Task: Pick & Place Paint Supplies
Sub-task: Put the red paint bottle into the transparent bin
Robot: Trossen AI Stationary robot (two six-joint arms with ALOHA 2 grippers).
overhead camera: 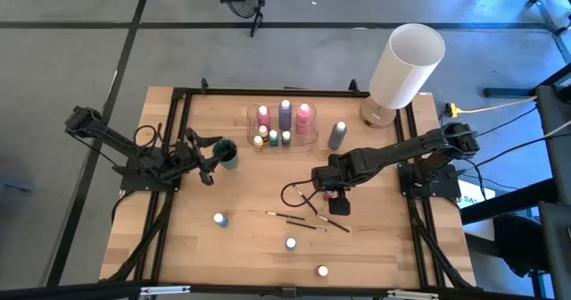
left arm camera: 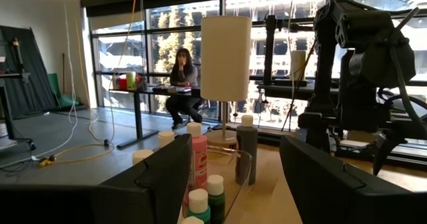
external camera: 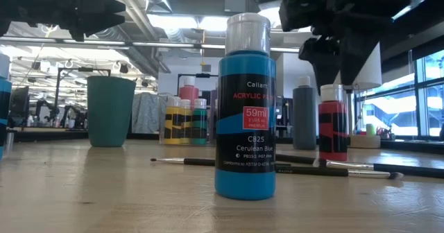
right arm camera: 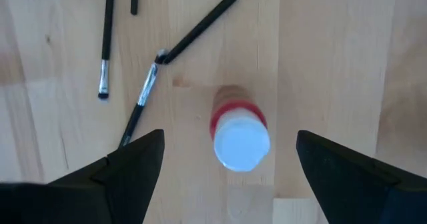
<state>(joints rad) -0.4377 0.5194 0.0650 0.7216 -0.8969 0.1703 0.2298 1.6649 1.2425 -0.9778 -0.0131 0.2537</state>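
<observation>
Hovering wide-jawed over the red bottle point(right arm camera: 240, 136) at frame centre, the right gripper point(right arm camera: 227, 164) straddles it, probably lining up a grasp, brushes point(right arm camera: 193, 31) scattered upper left, while the left gripper point(overhead camera: 207, 162), empty and partly spread, waits mid-left by the teal cup point(overhead camera: 228, 151).

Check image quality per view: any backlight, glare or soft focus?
Low view: blue acrylic paint bottle sharp, ceiling lights blown out. Left wrist view: bright windows backlight the white cylindrical lamp. Right wrist view: red white-capped bottle slightly soft. High view: evenly lit.
</observation>
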